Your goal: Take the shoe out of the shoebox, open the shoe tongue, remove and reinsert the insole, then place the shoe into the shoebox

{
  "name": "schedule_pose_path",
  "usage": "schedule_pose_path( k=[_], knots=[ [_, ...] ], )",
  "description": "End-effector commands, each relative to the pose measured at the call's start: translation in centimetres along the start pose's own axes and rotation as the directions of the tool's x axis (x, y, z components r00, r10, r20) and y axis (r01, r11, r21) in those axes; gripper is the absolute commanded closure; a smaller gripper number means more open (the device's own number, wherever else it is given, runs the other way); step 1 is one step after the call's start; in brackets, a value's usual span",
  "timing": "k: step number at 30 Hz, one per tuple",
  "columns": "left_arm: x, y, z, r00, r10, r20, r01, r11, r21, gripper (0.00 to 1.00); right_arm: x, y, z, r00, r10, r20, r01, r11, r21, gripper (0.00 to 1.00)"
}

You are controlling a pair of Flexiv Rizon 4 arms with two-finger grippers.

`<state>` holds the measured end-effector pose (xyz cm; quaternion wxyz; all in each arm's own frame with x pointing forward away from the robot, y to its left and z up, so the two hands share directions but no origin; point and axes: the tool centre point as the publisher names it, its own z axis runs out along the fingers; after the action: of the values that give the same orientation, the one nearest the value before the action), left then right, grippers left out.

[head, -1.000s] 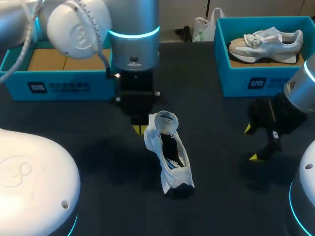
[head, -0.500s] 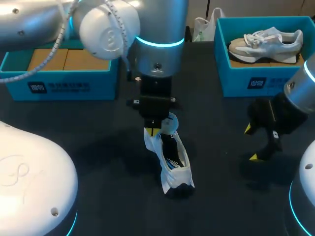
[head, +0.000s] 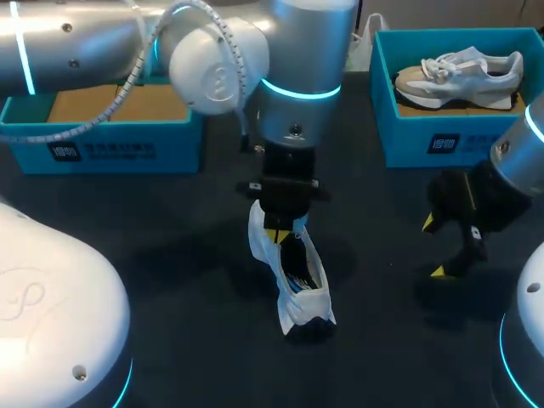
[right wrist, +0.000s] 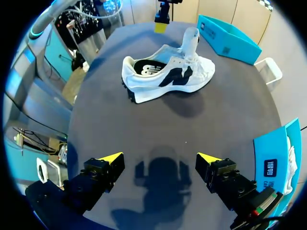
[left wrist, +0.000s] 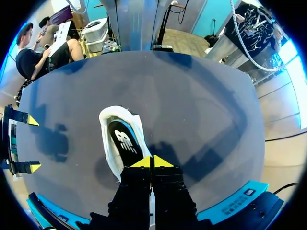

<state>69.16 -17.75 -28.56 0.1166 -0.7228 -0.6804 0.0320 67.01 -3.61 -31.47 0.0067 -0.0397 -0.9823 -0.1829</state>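
The shoe [right wrist: 168, 76] lies ahead of the right gripper [right wrist: 159, 157]; jaws apart.

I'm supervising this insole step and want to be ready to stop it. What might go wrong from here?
1. The shoe stands free on the table; the right gripper is open and off to its side, so a push from the left gripper may tip or slide it.
2. The left gripper is shut near the insole, so it may poke rather than grasp it.
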Motion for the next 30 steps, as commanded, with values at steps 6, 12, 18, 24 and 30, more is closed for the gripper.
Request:
schedule_pose_path(
  k=[6,12,18,24,30],
  knots=[
    [-2.8,0.4,3.5,0.999,-0.005,-0.032,0.004,1.000,-0.020,1.00,0.1,0.0,0.1,1.000,0.000,0.003,0.000,1.000,0.002,0.00],
    [-2.9,0.6,4.9,0.998,-0.019,-0.057,0.017,1.000,-0.026,1.00,0.1,0.0,0.1,1.000,0.000,0.003,0.000,1.000,0.002,0.00],
    [-2.4,0.4,6.5,0.997,-0.024,-0.076,0.023,1.000,-0.009,1.00,0.1,0.0,0.1,1.000,0.000,0.003,0.000,1.000,0.002,0.00],
    [-2.3,0.7,7.9,0.995,-0.049,-0.087,0.050,0.999,0.008,1.00,0.1,0.0,0.1,1.000,0.000,0.003,0.000,1.000,0.002,0.00],
    [-2.3,0.8,8.9,0.995,-0.066,-0.080,0.067,0.998,0.011,1.00,0.1,0.0,0.1,1.000,0.000,0.003,0.000,1.000,0.002,0.00]
  ],
)
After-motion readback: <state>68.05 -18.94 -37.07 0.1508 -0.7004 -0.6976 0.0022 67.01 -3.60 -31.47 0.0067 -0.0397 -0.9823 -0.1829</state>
